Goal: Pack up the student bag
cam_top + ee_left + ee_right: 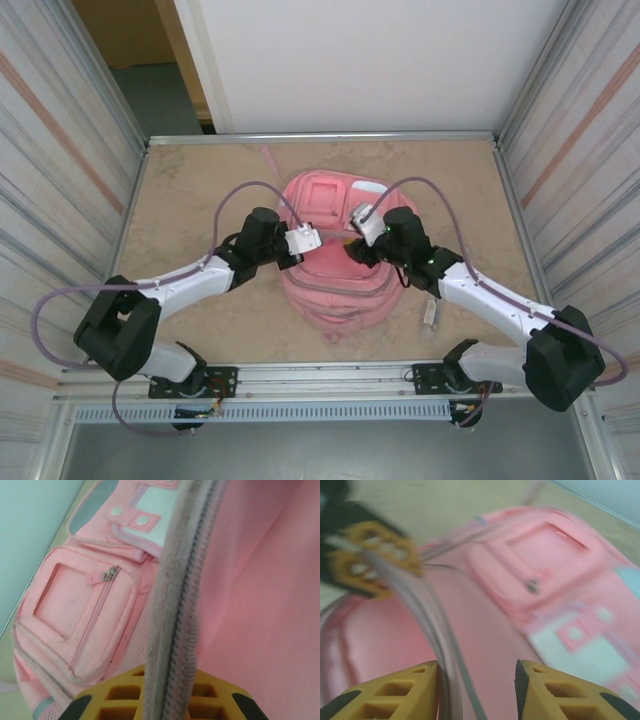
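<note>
item: student bag (335, 292), pink fabric, with pale trim patches. location: lay flat at the middle of the table (200, 200), between the two arms, main compartment gaping upward.

item: left gripper (303, 240). state: jaws drawn together, clamped on the student bag's grey zip edge (172, 620). in its own wrist view the zip edge ran up out of the yellow fingers (120, 700) and arched across the frame, with pink lining to the right of it. the front pocket (75, 610), zip pull closed, lay to the left. from the right wrist view the left gripper (370, 560) showed at upper left, pinched on the same edge; that view was blurred.

item: right gripper (360, 228). state: jaws apart, gripping nothing. in its wrist view (477, 695) the two yellow fingers (395, 695) stood spread over the bag's opening. the zip edge (445, 660) passed between them, close against the left-hand finger; whether it touched could not be told.

item: small pale object (430, 314). location: on the table just beside the bag's right side, under the right arm; kind could not be told.
</note>
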Robot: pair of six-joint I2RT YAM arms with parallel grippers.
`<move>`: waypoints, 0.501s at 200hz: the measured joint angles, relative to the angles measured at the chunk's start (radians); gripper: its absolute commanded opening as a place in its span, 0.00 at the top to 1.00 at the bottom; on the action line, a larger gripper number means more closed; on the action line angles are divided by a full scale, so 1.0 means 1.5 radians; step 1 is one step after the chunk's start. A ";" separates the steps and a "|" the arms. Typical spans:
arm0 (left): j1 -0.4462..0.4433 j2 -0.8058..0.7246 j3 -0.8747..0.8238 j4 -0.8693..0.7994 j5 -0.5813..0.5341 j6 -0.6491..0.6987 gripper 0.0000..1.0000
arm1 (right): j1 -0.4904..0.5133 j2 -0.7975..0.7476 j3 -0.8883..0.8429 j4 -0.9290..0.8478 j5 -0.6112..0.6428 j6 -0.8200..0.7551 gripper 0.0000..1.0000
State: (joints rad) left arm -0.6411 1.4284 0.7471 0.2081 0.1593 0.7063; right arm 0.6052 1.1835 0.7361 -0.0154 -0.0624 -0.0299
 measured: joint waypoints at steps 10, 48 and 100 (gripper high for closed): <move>-0.013 0.003 -0.001 0.019 -0.021 -0.008 1.00 | -0.033 -0.005 0.004 -0.028 0.008 0.096 0.52; -0.078 -0.004 -0.023 0.081 -0.067 -0.034 1.00 | -0.169 0.015 0.016 -0.103 -0.134 0.333 0.54; -0.119 -0.063 -0.070 0.053 -0.138 -0.081 1.00 | -0.202 0.157 0.045 -0.072 -0.329 0.419 0.57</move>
State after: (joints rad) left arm -0.8200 1.3342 0.6415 0.2878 -0.0471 0.5854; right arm 0.3019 1.4197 0.8028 -0.1238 -0.5564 0.5991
